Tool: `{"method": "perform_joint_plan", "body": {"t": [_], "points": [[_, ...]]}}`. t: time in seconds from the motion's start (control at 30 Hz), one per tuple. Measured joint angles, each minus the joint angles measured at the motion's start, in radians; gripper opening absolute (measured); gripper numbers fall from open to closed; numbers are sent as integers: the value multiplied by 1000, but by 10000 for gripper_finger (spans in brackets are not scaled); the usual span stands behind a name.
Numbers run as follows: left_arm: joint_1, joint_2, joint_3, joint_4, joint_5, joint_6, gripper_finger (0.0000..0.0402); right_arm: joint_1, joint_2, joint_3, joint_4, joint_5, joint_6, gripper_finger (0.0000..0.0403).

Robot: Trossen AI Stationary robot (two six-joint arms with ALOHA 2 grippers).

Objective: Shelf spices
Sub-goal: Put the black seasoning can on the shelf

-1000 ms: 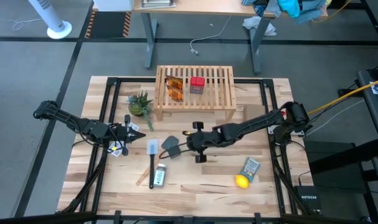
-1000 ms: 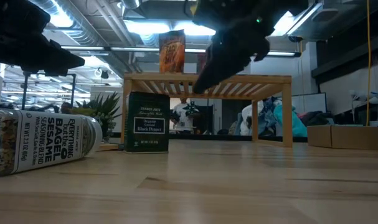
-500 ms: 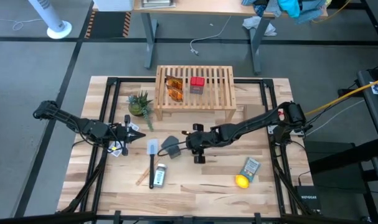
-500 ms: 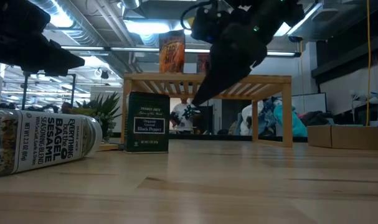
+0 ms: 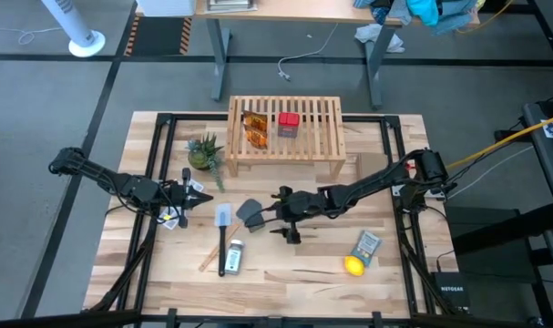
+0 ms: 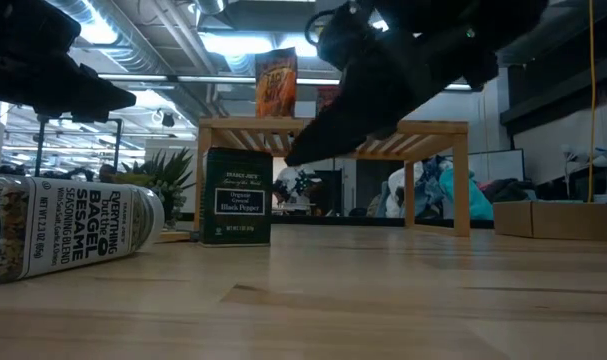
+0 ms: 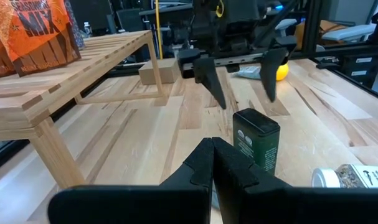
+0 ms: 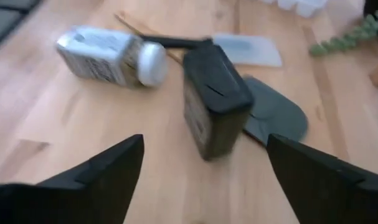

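The black box [image 5: 249, 211] stands upright on the tabletop, also seen in the low view [image 6: 237, 197] and right wrist view [image 8: 213, 99]. My right gripper [image 5: 282, 217] is open, just to the box's right and pointing at it, fingers short of it. The white-capped bottle [image 5: 233, 257] lies on its side near the front. On the shelf [image 5: 317, 137] stand orange packets [image 5: 253, 128] and a red box [image 5: 288, 123]. My left gripper [image 5: 189, 196] is shut with nothing in it, left of the box.
A spatula [image 5: 223, 219] and a dark grey flat piece [image 8: 276, 115] lie by the black box. A small plant [image 5: 205, 150] stands left of the shelf. A lemon [image 5: 353, 265] and a grey-blue packet [image 5: 367, 246] lie at the front right.
My right gripper has opened wide. It has moved a little toward the table's left and near edges, closer to the black box, and tipped down toward it. The box and the bottle have stayed put.
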Motion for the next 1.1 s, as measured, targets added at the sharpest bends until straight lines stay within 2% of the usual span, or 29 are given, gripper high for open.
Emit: {"method": "perform_joint_plan", "body": {"t": [0.23,0.43,0.73,1.1], "points": [[0,0,0,0,-1,0,0,-27,26,-40,148,-20,0,367],[0,0,0,0,0,0,0,-71,110,-39,301,-162,20,367],[0,0,0,0,0,0,0,-74,168,-39,437,-227,52,365],[0,0,0,0,0,0,0,-75,178,-39,433,-163,95,365]]}}
